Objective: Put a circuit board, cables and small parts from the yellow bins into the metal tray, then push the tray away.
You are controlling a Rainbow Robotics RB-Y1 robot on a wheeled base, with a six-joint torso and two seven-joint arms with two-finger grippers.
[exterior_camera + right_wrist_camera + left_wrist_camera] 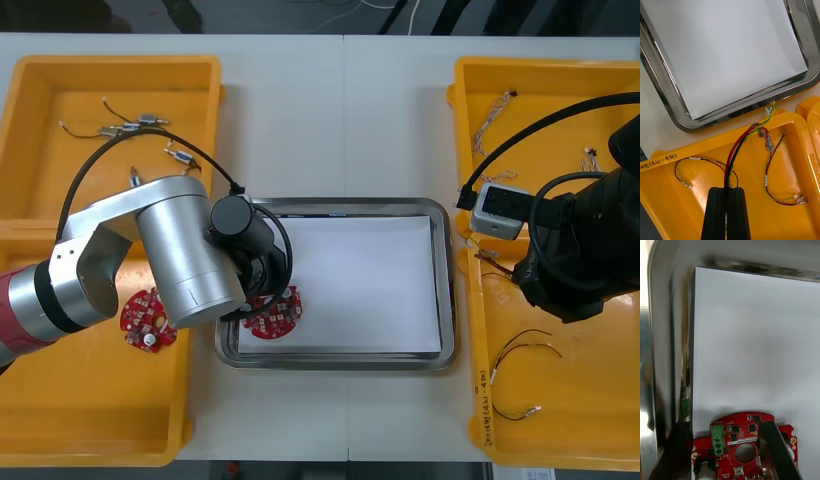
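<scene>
Circuit board (275, 320) lies on the white inside of the metal tray (447, 290), at its near-left corner. The left gripper (724, 425) straddles it, fingers spread wide. Over a right-hand yellow bin (685, 210), the right gripper (728, 189) pinches 1 red and yellow cable (732, 161) — fingers nearly together.

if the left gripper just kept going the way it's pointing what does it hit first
Left gripper points down into the tray; first comes the board lying just below its open fingers, then the white floor. Depth is hard to judge. Right gripper holds a cable.
</scene>
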